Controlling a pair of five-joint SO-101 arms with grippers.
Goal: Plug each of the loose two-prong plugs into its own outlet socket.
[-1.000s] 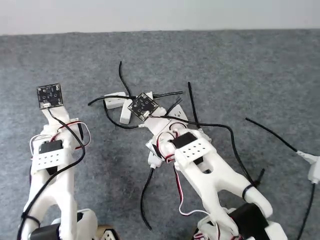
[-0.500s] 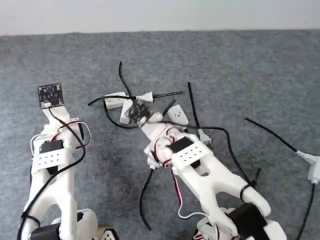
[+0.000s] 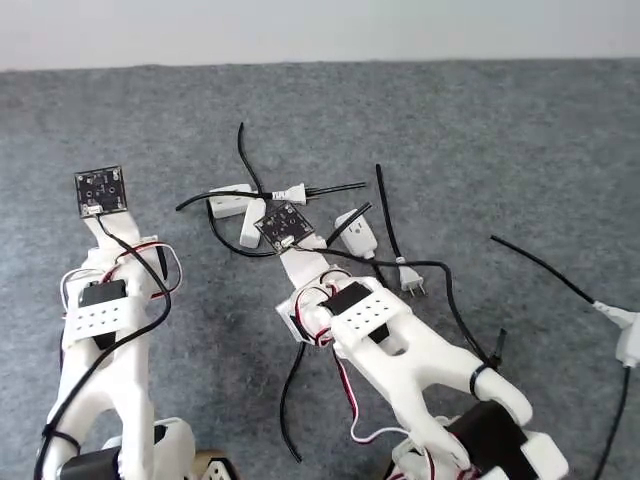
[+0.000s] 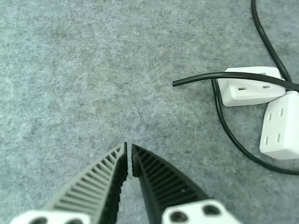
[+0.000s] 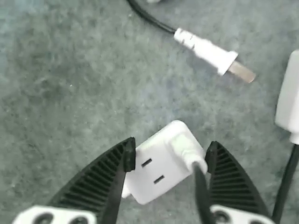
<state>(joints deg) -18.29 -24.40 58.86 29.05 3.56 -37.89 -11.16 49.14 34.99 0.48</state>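
The right fingers (image 5: pixel 117 170) stand open with a white socket (image 5: pixel 159 172) lying between them on the grey surface (image 5: pixel 56 84). One fingertip touches a corner of the socket. The other sits just beside the white cord end leaving the socket's opposite side, and contact there cannot be told. Beyond the fingertips and apart from them lies a loose plug (image 5: pixel 208 50), its two prongs bare and its black cord (image 5: pixel 147 16) running off the other way. A second socket (image 5: pixel 288 98) lies off to one side of the open fingers. The left fingers (image 4: pixel 122 161) are closed with nothing between them, their tips close over the surface. Ahead of those tips and off to one side, well apart from them, a pair of sockets (image 4: pixel 245 86) lies corner to corner, with a black cable (image 4: pixel 205 78) crossing over the nearer one. From above, another plug (image 3: pixel 410 278) lies unplugged just beside the right arm (image 3: pixel 400 340).
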